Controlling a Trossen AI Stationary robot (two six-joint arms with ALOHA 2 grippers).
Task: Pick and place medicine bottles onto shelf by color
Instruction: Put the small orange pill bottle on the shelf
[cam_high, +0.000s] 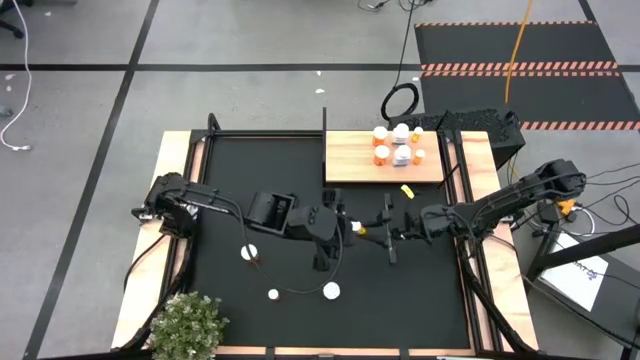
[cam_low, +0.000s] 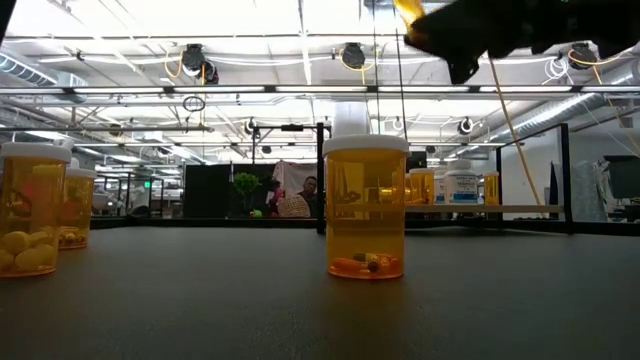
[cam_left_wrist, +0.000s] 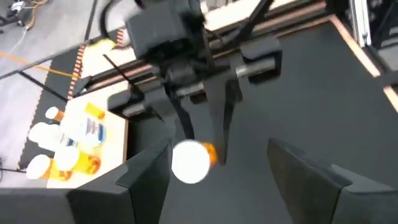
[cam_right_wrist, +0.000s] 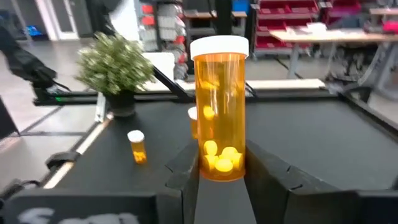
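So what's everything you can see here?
Shelf bottles: about six, orange and white, clustered on the shelf.
Loose bottles: three, white caps, on the mat's near half.
Held bottle: one, orange, white cap, upright in the right gripper.
Shelf: one, light wood, far right of the mat.
Mat: one, black, covering the table.
Plant: one, green, near left corner.
Left gripper: open, mid-mat.
Right gripper: gripping, mid-mat.

Right end effector (cam_right_wrist: 221, 177) grips upright orange bottle (cam_right_wrist: 219, 112); plant (cam_right_wrist: 115, 65) behind.
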